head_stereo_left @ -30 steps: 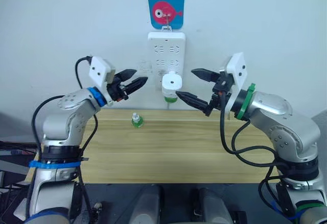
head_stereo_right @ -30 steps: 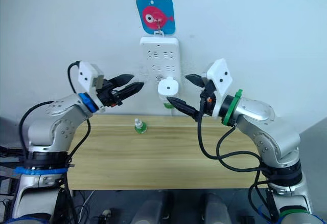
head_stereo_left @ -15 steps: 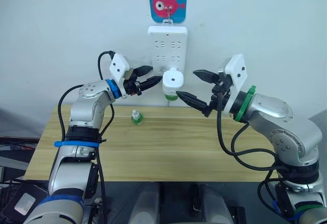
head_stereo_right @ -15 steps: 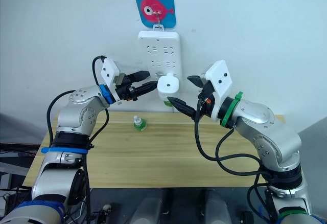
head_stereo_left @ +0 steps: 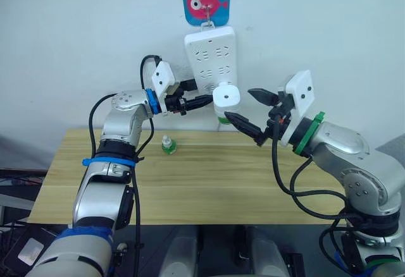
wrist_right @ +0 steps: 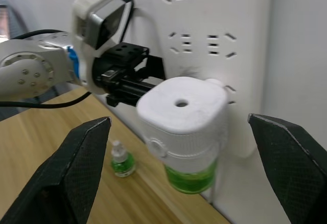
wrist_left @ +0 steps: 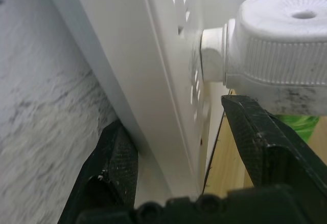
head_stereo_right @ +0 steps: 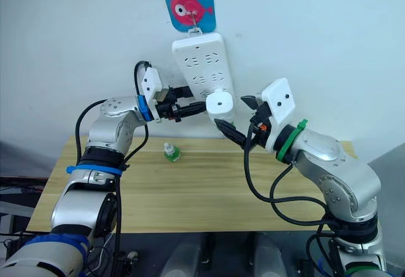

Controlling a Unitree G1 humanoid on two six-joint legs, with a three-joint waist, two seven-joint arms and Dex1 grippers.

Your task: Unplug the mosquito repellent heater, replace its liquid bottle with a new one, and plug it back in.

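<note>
Both jaws gape: left gripper (head_stereo_left: 201, 98) straddles the power strip's (head_stereo_left: 211, 59) edge; right gripper (head_stereo_left: 253, 112) flanks the plugged-in mosquito repellent heater (head_stereo_left: 226, 95), untouched.

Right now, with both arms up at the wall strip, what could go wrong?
The power strip hangs tilted from one hook, its edge between the left gripper's jaws, so pulling the heater might swing or unhook it. The right gripper is wide open around the heater; closing off-centre could squeeze the green bottle instead.
</note>
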